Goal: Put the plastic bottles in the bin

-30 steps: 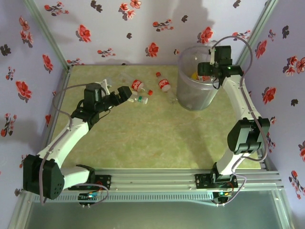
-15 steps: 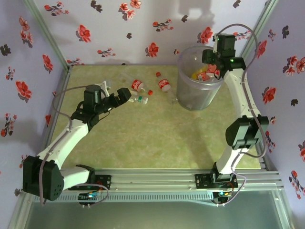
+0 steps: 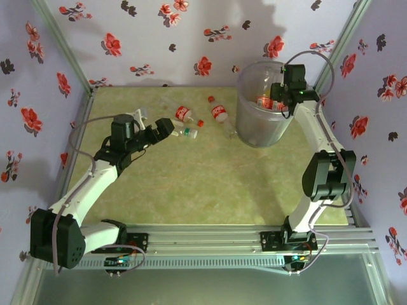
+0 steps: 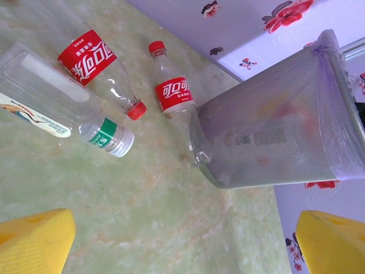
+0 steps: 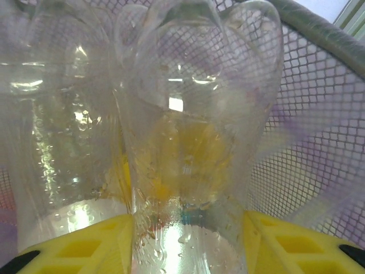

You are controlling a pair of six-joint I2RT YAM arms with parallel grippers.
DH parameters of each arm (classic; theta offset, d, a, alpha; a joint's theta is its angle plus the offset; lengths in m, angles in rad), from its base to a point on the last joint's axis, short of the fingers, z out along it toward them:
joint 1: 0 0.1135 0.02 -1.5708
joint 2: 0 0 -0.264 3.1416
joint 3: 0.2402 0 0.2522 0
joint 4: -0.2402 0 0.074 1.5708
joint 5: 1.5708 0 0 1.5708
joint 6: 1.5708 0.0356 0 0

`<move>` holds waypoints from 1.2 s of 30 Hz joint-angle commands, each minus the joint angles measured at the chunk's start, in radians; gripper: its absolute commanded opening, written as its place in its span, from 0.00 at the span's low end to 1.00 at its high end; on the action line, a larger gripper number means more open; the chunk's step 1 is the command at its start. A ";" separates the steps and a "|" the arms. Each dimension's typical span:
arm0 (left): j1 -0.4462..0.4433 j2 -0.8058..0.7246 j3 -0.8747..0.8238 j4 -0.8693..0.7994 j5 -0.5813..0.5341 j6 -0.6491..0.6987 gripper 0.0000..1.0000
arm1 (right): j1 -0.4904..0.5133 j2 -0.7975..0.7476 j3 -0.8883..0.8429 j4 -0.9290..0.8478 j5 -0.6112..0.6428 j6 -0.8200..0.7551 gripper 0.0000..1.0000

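— What's on the left?

— The left tool [image 4: 185, 231] hangs over the tabletop. Its yellow ridged pads [image 4: 34, 240] are wide apart with nothing between them. Ahead of it three bottles lie on their sides. First is a clear plastic bottle with a white label [image 4: 63, 108], a green band and a white cap. Just beside it is a clear red-labelled bottle with a red cap [image 4: 100, 63]. Then comes a slim second red-labelled bottle [image 4: 174, 94], also red-capped, with its base against the foot of the bin.

— And the bin?

— It's a tall round bucket of translucent grey plastic with a fine mesh texture [image 4: 274, 131]. It stands upright at the far right of the tabletop, with thin film wrinkled at its rim. More red-labelled bottles in the bin [image 3: 264, 100] show from above.

— The right tool?

— The right tool [image 5: 188, 242] is at the bin's mouth. Its yellow pads press on either side of a clear lobed-base plastic bottle [image 5: 188, 114] beaded with droplets.

— The setting?

— A pale green marbled tabletop [image 3: 210, 184], smooth and matte. The lilac walls printed with red and dark flowers [image 3: 159, 38] close it in, and aluminium rails [image 3: 210, 236] run along the near edge.
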 commanded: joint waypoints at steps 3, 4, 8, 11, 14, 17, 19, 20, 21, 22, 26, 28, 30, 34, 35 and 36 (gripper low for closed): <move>0.010 0.003 -0.006 0.020 0.013 0.005 1.00 | -0.006 -0.023 -0.002 -0.052 -0.027 0.022 0.55; 0.009 0.006 -0.007 0.020 0.013 0.005 1.00 | -0.006 -0.026 0.020 -0.059 -0.030 0.021 0.58; 0.009 0.014 -0.008 0.026 0.013 0.002 1.00 | -0.006 -0.039 0.117 -0.099 -0.045 0.014 0.68; 0.009 0.019 -0.009 0.029 0.013 0.000 1.00 | -0.006 -0.052 0.163 -0.117 -0.056 0.013 0.71; 0.010 0.025 -0.008 0.031 0.012 0.001 1.00 | -0.006 -0.056 0.174 -0.119 -0.063 0.015 0.70; 0.009 0.038 -0.002 0.029 0.012 0.002 1.00 | -0.006 -0.033 0.177 -0.128 -0.065 0.015 0.68; 0.010 0.051 0.002 0.025 0.011 0.006 1.00 | -0.006 -0.020 0.160 -0.120 -0.069 0.019 0.66; 0.010 0.059 0.007 0.018 0.008 0.011 1.00 | -0.006 -0.015 0.148 -0.112 -0.069 0.024 0.66; 0.010 0.069 0.015 0.003 -0.002 0.016 1.00 | -0.006 -0.016 0.138 -0.107 -0.071 0.029 0.66; 0.010 0.081 0.029 -0.021 -0.016 0.024 1.00 | -0.006 -0.019 0.129 -0.100 -0.075 0.035 0.66; 0.006 0.131 0.097 -0.153 -0.142 0.039 1.00 | -0.006 -0.062 0.122 -0.094 -0.091 0.044 0.67; 0.000 0.156 0.123 -0.188 -0.228 0.025 1.00 | -0.005 -0.099 0.114 -0.097 -0.099 0.047 0.69; -0.008 0.183 0.132 -0.185 -0.316 -0.015 1.00 | -0.005 -0.147 0.094 -0.096 -0.121 0.057 0.71; -0.012 0.293 0.186 -0.181 -0.392 -0.108 1.00 | -0.004 -0.248 0.009 -0.078 -0.246 0.111 0.83; -0.016 0.326 0.211 -0.189 -0.395 -0.126 1.00 | -0.004 -0.274 -0.012 -0.075 -0.290 0.124 0.86; -0.018 0.354 0.231 -0.192 -0.396 -0.139 1.00 | -0.004 -0.295 -0.030 -0.073 -0.323 0.138 0.88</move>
